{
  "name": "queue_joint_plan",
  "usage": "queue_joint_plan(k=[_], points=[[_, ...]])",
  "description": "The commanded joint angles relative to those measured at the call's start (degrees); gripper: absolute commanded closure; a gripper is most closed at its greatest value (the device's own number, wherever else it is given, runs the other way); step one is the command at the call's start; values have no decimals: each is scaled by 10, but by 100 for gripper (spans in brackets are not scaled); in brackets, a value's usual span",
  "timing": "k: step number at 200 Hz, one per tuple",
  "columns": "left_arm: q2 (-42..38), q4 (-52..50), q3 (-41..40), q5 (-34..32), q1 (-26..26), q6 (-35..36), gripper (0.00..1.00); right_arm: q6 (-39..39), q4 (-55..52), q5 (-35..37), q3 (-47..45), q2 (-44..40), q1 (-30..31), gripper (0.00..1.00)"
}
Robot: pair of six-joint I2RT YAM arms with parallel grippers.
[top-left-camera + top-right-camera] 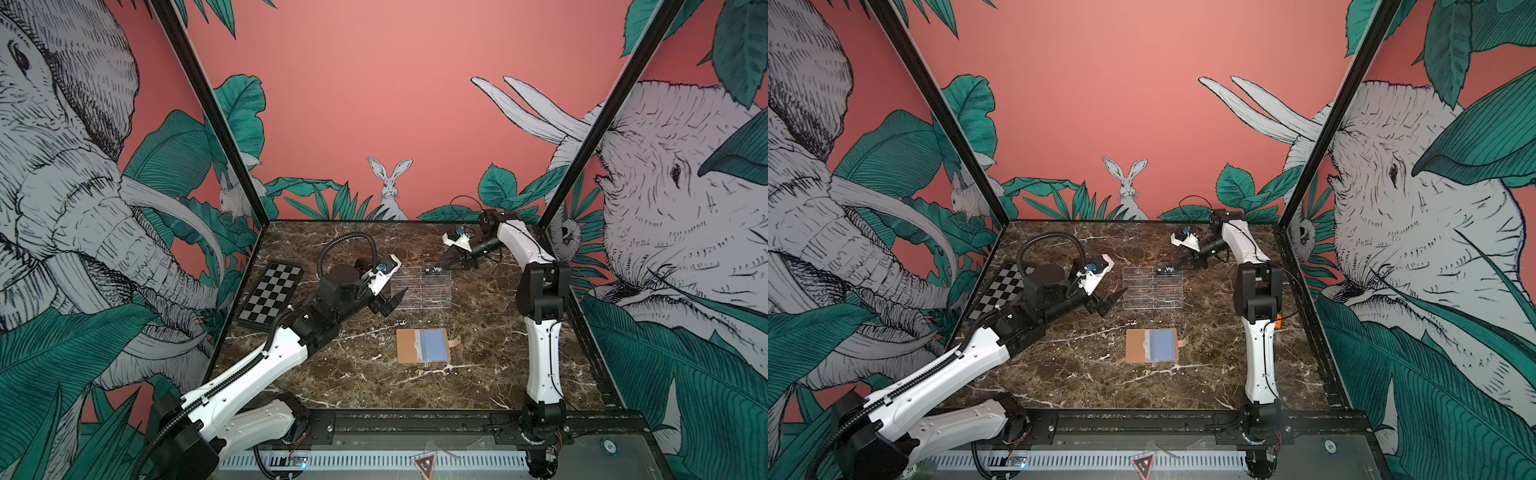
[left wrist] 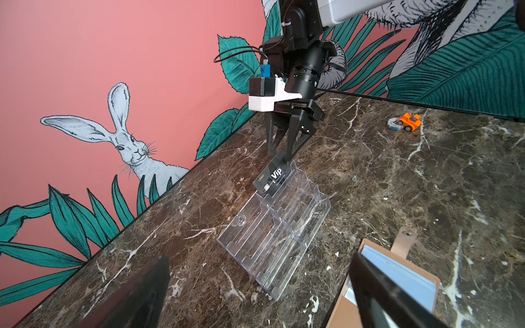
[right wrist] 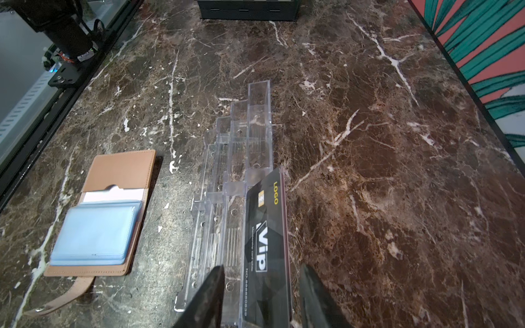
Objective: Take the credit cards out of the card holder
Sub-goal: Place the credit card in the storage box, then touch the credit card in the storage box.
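A black credit card [image 3: 267, 241] with white "Vip" lettering stands in the rear, highest tier of a clear acrylic stand [image 3: 227, 170]; it also shows in both top views [image 1: 436, 269] [image 1: 1169, 269]. My right gripper [image 3: 261, 268] straddles the credit card's upper edge [image 2: 272, 177], open, with a gap on each side. The tan card holder [image 1: 422, 345] [image 1: 1152, 346] lies open flat in front of the stand, pale blue sleeves up, snap tab out to the right. My left gripper [image 1: 392, 303] [image 1: 1112, 302] hangs open beside the stand's left end, holding nothing.
A black-and-white chequered board [image 1: 272, 295] lies at the table's left, partly under my left arm. An orange toy car [image 2: 409, 122] and a small tape roll [image 2: 395, 124] sit near the right wall. Walls close in the back and both sides.
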Motion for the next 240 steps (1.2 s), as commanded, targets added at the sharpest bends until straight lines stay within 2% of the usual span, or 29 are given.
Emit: queue_joint_plan(k=[1, 37, 66, 87, 112, 157, 240], points=[[-18, 18, -13, 4, 3, -19, 1, 34, 21, -28, 6, -52, 1, 51], [-30, 46, -37, -11, 3, -38, 1, 88, 87, -32, -24, -110, -4, 45], [-37, 46, -44, -15, 3, -47, 1, 232, 246, 55, -132, -164, -9, 44], [-46, 46, -50, -16, 4, -50, 1, 276, 299, 118, -198, -186, -12, 44], [-51, 48, -56, -17, 3, -48, 1, 336, 384, 162, -271, -204, -13, 44], [-53, 46, -57, -17, 3, -52, 1, 438, 473, 206, -300, -197, -12, 44], [-61, 39, -61, -15, 3, -54, 1, 449, 460, 226, -314, -191, -3, 44]])
